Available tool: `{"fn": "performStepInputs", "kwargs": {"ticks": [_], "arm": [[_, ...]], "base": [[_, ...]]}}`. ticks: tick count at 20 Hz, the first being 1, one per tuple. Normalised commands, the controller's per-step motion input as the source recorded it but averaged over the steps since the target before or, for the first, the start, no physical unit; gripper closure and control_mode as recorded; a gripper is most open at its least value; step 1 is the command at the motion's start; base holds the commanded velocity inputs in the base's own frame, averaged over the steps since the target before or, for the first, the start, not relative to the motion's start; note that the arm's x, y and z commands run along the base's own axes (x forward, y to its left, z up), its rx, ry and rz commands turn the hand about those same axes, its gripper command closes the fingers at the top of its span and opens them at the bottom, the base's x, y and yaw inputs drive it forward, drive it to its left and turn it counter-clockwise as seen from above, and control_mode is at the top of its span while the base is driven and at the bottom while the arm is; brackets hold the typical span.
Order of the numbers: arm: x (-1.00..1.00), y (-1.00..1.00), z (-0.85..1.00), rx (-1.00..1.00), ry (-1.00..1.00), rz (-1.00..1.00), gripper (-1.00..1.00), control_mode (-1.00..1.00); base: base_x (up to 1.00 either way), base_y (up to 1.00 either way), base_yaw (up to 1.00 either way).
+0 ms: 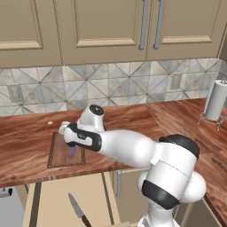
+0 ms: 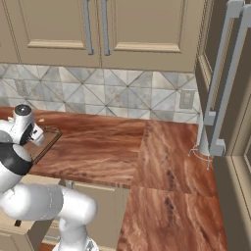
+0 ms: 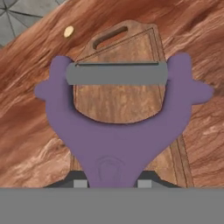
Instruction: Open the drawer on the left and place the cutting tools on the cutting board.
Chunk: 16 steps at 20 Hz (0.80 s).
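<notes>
With the wide beige drawer already pulled open, 1 of 2 tools is nearly done — the two-finger gripper is clamped on the small purple Y-shaped peeler, hanging over the dark-brown wooden cutting board. Not released yet. Slim steel-bladed knife lies in the drawer — that's what's left.

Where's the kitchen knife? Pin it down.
The kitchen knife lies inside the open drawer at the left base view's bottom left, below the counter edge and the cutting board.
</notes>
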Motion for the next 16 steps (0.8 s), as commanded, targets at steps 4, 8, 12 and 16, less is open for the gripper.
{"fn": "performStepInputs", "kwargs": {"ticks": [4,8,12,16], "arm": [[0.1,0.0,-0.06,0.0,0.0,0.0,1.0,-1.0],[0.21,0.0,-0.12,-0.04,0.0,0.0,1.0,-1.0],[0.29,0.04,-0.15,-0.07,0.0,0.0,1.0,-1.0],[0.41,0.15,-0.18,-0.05,0.01,0.0,1.0,-1.0]], "base": [[0.0,0.0,0.0],[0.0,0.0,0.0],[0.0,0.0,0.0],[0.0,0.0,0.0]]}}
